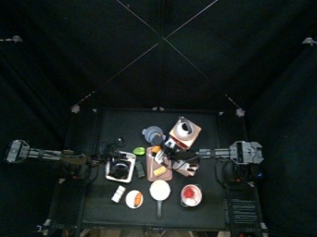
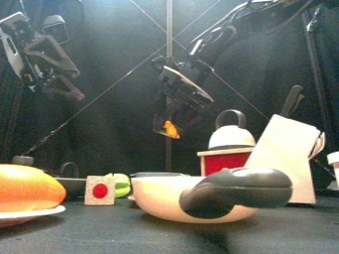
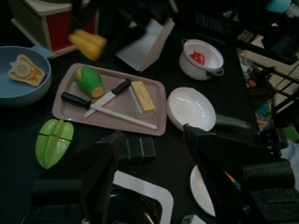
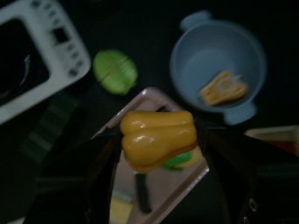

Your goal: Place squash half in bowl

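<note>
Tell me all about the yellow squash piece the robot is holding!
The squash half is a lumpy, glossy piece, yellow-orange like smooth plastic, with a notched top edge. The right hand is shut on it, one dark finger on each side, holding it up in the air so it touches nothing else. Below it lie a pinkish cutting board and, a little off to the side, the blue-grey bowl, which already holds another small orange piece. In the front view it hangs small and orange under the hand.
</note>
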